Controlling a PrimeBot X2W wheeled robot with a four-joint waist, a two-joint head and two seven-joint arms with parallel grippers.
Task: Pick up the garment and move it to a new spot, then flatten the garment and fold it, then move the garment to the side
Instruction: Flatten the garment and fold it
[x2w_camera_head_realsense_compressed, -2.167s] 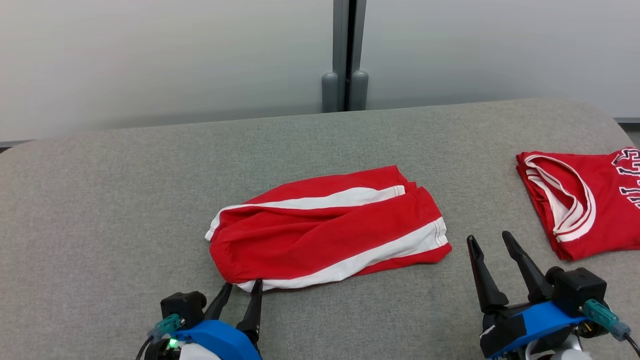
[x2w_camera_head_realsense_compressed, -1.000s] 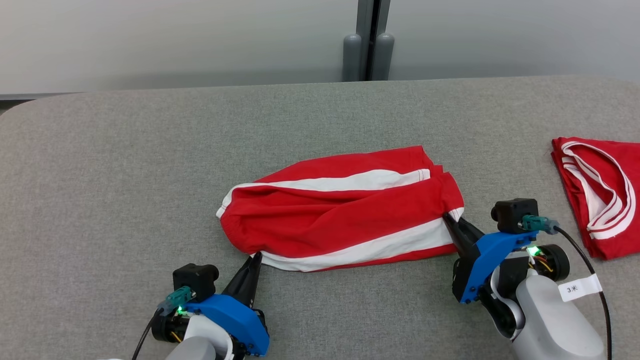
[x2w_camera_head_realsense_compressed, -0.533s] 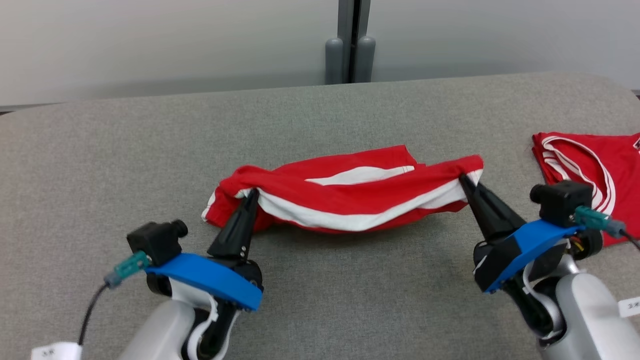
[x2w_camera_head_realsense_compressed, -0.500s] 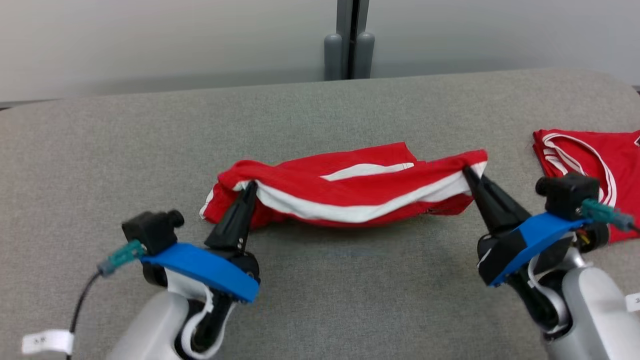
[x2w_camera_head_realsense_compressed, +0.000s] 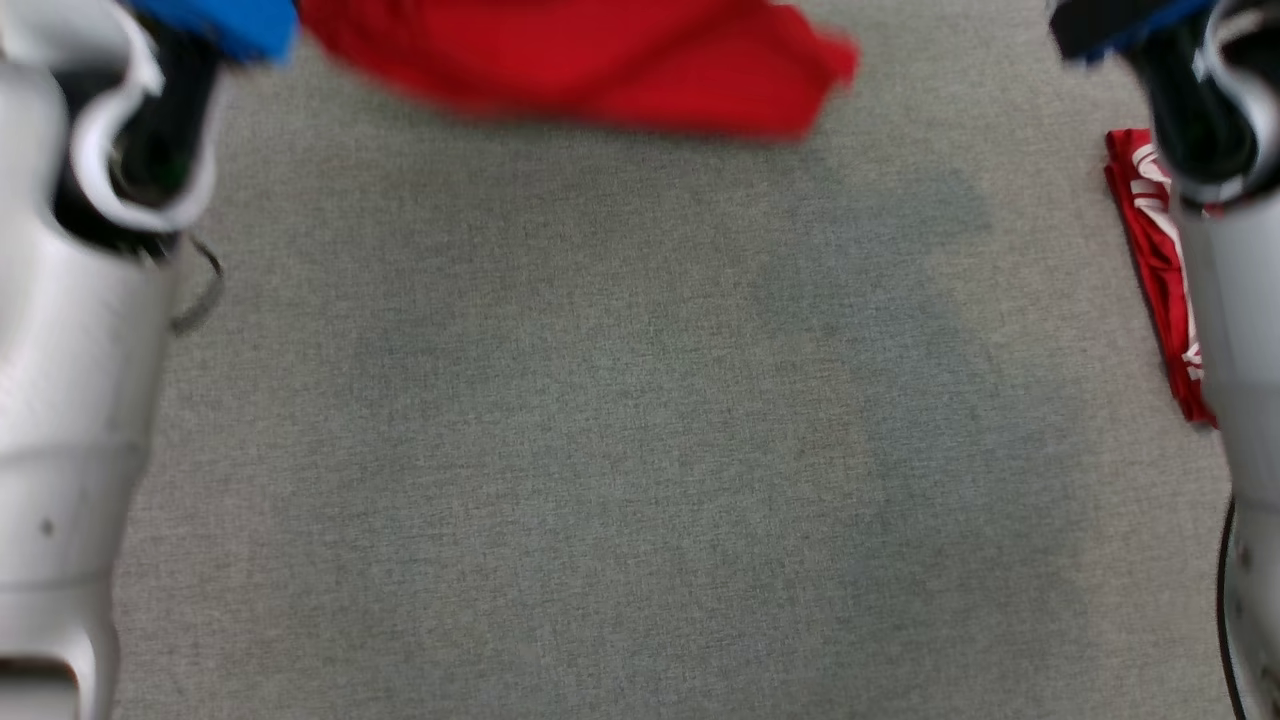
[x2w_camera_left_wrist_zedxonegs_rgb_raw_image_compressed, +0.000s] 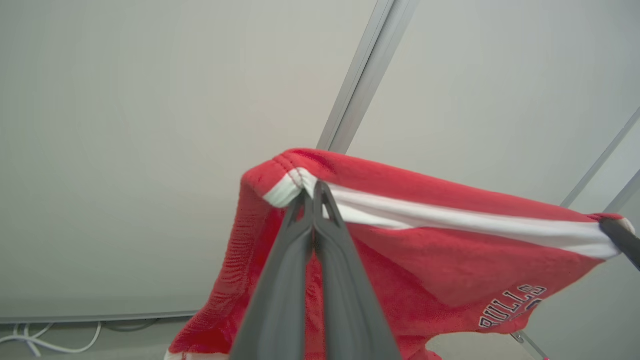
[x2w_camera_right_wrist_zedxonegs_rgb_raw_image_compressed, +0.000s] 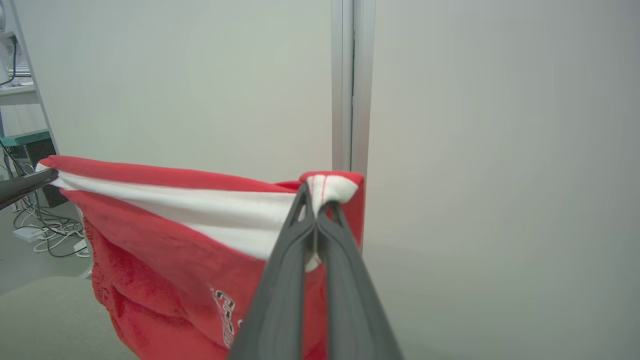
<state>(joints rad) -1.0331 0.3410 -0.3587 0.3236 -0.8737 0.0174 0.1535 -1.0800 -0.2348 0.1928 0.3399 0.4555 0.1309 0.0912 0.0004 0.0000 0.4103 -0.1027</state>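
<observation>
In the head view we make out the garment (x2w_camera_head_realsense_compressed: 580, 60) only as a red blur, cut off by the far edge. The left gripper and right gripper are cut off there too. The right forearm hides most of the red jersey (x2w_camera_head_realsense_compressed: 1150, 250). In the right wrist view, the fingers (x2w_camera_right_wrist_zedxonegs_rgb_raw_image_compressed: 280, 290) of the right gripper (x2w_camera_right_wrist_zedxonegs_rgb_raw_image_compressed: 316, 197) cover part of the garment's lettering (x2w_camera_right_wrist_zedxonegs_rgb_raw_image_compressed: 225, 310).

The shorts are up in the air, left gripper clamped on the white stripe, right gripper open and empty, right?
No. The right gripper is also shut on the shorts, at the white stripe, as the right wrist view shows. The rest holds: the shorts hang in the air and the left gripper is clamped on the stripe.
</observation>
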